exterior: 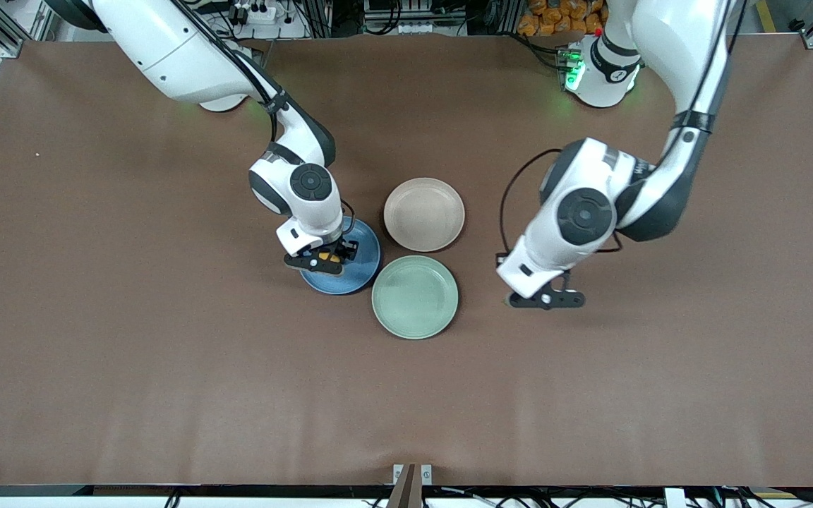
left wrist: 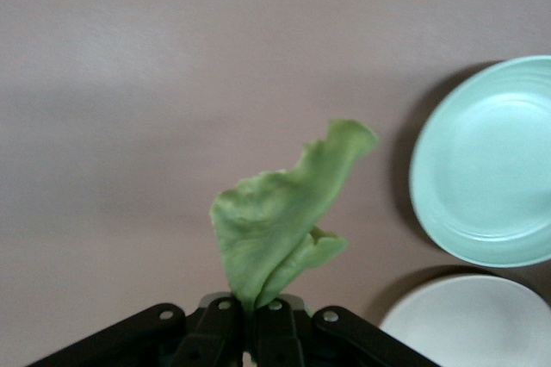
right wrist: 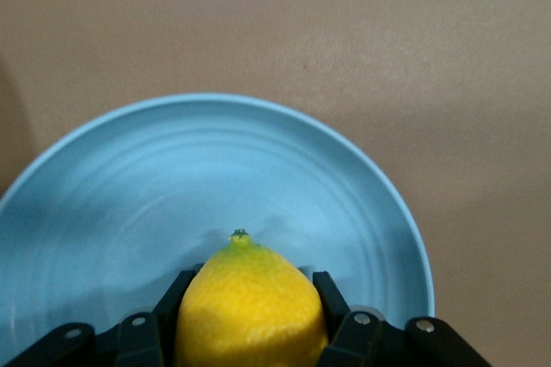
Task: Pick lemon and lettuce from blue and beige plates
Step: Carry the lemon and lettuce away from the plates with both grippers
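Right gripper [right wrist: 250, 332] clamped on lemon [right wrist: 250, 302] over blue plate [right wrist: 129, 186]; left gripper [left wrist: 250, 328] pinching lettuce [left wrist: 280, 212] over bare table [exterior: 131, 367] near its middle; next, likely lift lemon clear.

I see two glossy white arms with dark grey joint caps, black cables and black screw-studded grippers.

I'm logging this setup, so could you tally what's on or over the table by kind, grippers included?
Plates: 3, a blue plate, a beige plate, a green plate
Lemons: 1, the lemon clamped in the right gripper over the blue plate
Lettuce leaves: 1, the lettuce pinched in the left gripper over the table
Grippers: 2
Total: 7
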Controlling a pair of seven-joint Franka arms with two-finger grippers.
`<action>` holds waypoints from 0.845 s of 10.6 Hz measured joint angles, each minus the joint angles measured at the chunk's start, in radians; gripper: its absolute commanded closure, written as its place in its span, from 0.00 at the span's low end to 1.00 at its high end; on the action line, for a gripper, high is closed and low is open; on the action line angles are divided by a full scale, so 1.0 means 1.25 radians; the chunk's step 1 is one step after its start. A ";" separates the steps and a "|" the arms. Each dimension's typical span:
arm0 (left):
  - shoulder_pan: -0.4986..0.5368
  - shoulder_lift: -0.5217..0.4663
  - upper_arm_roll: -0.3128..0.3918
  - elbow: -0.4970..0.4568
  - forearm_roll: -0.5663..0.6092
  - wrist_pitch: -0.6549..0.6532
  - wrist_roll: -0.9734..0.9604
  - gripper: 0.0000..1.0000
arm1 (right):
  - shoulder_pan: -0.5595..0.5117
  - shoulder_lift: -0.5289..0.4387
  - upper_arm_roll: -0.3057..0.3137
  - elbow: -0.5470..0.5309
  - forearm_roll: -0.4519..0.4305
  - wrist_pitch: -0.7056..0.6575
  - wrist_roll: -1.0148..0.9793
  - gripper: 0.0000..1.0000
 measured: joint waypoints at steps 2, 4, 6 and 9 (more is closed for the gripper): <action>0.067 0.006 0.001 -0.006 0.000 0.000 0.085 1.00 | -0.014 -0.014 0.012 0.009 0.000 -0.019 -0.004 0.76; 0.120 0.032 0.000 -0.008 0.000 0.011 0.150 1.00 | -0.034 -0.036 0.027 0.012 0.001 -0.047 -0.026 0.76; 0.153 0.062 0.000 -0.008 0.005 0.043 0.196 1.00 | -0.061 -0.072 0.038 0.014 0.059 -0.090 -0.112 0.76; 0.176 0.100 0.001 -0.008 0.051 0.082 0.211 1.00 | -0.116 -0.164 0.040 0.018 0.177 -0.214 -0.300 0.76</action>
